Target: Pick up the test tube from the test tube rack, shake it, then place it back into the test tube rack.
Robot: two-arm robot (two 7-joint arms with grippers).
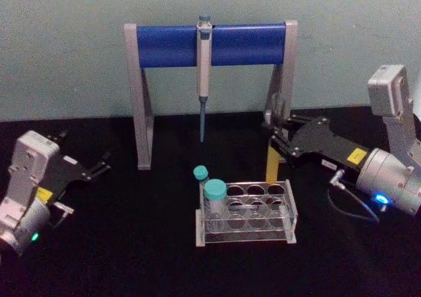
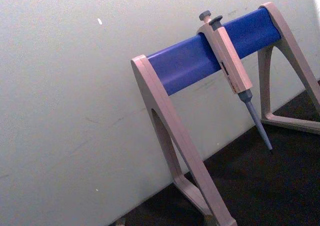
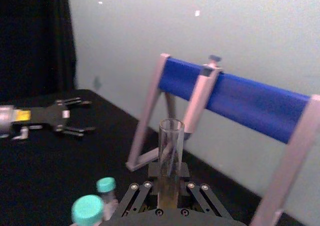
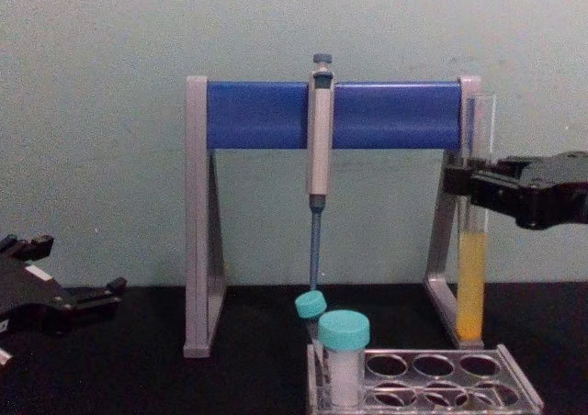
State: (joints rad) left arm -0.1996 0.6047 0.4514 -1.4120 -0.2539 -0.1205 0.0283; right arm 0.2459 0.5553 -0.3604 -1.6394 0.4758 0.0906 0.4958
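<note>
Now, right tool (image 1: 273,137): your tool is closing on the tube (image 1: 271,165) and gripping it around the clear upper part, above the yellow liquid.
Tube: it is hanging upright in your right tool (image 4: 464,181), out of the rack (image 1: 291,208), near the rack's far right corner and in front of the stand's right leg; in the chest view the tube's (image 4: 472,277) bottom end is showing just above the rack's (image 4: 514,378) top plate.
Left tool (image 1: 99,165): you are keeping it low over the desk (image 1: 131,244) at your left, well apart from the rack, fingers standing open.
Rack: it is sitting on the desk before the stand (image 1: 177,45), carrying two capped tubes (image 1: 215,192) in its left holes.
Pipette (image 1: 204,67): it is hanging from the stand's blue bar, tip pointing down.
</note>
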